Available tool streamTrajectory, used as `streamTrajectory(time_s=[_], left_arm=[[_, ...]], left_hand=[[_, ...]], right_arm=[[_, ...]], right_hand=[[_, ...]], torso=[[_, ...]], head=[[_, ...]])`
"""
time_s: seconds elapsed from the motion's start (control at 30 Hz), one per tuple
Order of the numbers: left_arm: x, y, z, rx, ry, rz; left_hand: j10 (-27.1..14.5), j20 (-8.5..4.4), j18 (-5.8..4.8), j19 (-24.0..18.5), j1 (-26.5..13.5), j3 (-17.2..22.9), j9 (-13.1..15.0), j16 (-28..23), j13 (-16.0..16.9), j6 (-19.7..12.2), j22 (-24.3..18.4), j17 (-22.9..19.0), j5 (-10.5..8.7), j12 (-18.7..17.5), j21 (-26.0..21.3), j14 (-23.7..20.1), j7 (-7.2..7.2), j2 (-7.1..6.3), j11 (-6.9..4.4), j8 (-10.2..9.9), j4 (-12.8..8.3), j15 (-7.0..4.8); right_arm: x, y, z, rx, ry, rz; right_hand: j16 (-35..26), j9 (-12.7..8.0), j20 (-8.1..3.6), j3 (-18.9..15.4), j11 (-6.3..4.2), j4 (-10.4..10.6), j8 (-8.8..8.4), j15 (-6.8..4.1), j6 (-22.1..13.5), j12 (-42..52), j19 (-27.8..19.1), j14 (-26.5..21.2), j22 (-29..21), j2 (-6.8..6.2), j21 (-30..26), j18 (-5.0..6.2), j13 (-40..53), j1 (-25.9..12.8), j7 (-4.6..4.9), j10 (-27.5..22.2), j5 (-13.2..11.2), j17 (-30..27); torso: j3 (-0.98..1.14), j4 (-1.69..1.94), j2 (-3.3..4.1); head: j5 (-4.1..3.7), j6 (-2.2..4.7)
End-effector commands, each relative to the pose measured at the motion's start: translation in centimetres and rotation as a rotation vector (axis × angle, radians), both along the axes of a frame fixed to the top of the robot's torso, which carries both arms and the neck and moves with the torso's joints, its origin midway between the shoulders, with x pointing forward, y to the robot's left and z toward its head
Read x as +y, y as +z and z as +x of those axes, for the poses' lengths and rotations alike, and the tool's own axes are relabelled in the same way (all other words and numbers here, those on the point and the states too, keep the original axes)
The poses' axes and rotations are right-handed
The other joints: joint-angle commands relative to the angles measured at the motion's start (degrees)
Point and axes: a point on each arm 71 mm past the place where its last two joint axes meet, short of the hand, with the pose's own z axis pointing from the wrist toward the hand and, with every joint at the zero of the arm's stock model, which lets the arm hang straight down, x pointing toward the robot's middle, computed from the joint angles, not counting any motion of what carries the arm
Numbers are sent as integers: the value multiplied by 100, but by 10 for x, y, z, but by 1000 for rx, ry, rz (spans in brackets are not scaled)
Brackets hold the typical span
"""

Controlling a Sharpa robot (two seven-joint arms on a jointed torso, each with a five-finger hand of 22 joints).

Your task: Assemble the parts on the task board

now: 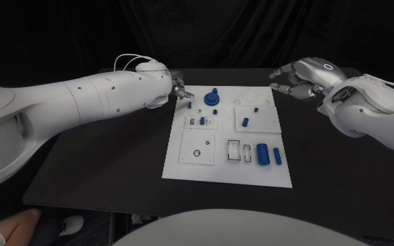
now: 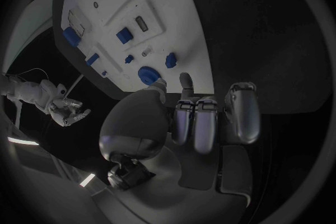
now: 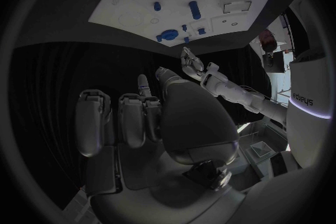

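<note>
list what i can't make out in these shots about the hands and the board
- Left hand, head view: mostly hidden behind its own arm at the task board far corner; contact with the board unclear.
- Right hand, head view: fingers curled, palm side hidden.
- Small blue parts, head view: too small to tell their shapes.

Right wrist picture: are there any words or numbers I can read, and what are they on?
"edsys" or something close, in dark letters, partly blurred, so the spelling is unsure: on the robot's own white body.
Task board: no words or numbers that can be read.
</note>
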Motion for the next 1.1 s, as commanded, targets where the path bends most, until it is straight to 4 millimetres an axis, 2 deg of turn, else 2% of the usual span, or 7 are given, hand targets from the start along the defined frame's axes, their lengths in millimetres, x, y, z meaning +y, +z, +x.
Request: streamTrajectory(time_s=[0.03,0.33,0.57,0.73,0.97,1.1], left_arm=[[-2,-3,-1,35,-11,-27],[-3,-12,-1,60,-7,-26],[-6,-18,-3,56,-20,-45],[-7,-19,-4,46,-29,-60],[-8,-19,-4,39,-39,-73],[-9,-19,-3,37,-42,-76]], left_hand=[[605,8,-8,-25,60,-26,-15,15,1505,48,133,1509,22,-26,-28,595,8,-4,53,-43,-21,51],[605,13,-4,-36,104,-24,-43,15,1505,74,124,1509,59,-26,-44,595,13,9,57,-101,-36,56],[605,14,-1,-43,109,-23,-48,15,1505,76,116,1509,64,-26,-53,595,14,14,58,-112,-36,57],[605,16,-2,-42,120,-22,-61,15,1505,81,121,1509,84,-26,-52,595,17,24,61,-139,-35,60],[605,22,3,-58,150,-19,-82,15,1505,92,108,1509,128,-26,-72,595,22,36,67,-190,-41,66],[605,30,7,-74,195,-11,-110,15,1505,103,101,1509,196,-26,-91,595,32,55,76,-262,-51,74]], right_arm=[[-2,-1,0,10,-19,-5],[-1,-2,0,13,-17,-7],[-1,-2,0,14,-18,-8],[-2,-2,0,15,-20,-8],[-2,-2,0,17,-20,-9],[-2,-2,0,19,-21,-10]], right_hand=[[3,-9,37,41,38,7,-28,45,28,-19,304,413,1277,12,-25,-4,835,16,3,154,38,521],[7,-12,38,53,40,0,-27,47,35,-19,305,414,1278,10,-23,-4,835,22,8,155,66,526],[3,-13,38,57,42,-1,-26,48,40,-17,304,413,1277,9,-26,-4,838,23,9,158,79,520],[3,-13,38,57,42,-1,-26,48,40,-17,304,413,1277,9,-26,-4,838,23,9,158,79,520],[3,-13,38,57,42,-1,-26,48,40,-17,304,413,1277,9,-26,-4,838,23,9,158,79,520],[3,-13,38,57,42,-1,-26,48,40,-17,304,413,1277,9,-26,-4,838,23,9,158,79,520]], torso=[[1,0,-6],[-10,-4,-12],[3,7,-12],[10,5,-16],[-2,-4,-4],[5,-9,-8]], head=[[10,0],[34,0],[-1,0],[3,0],[31,0],[32,0]])
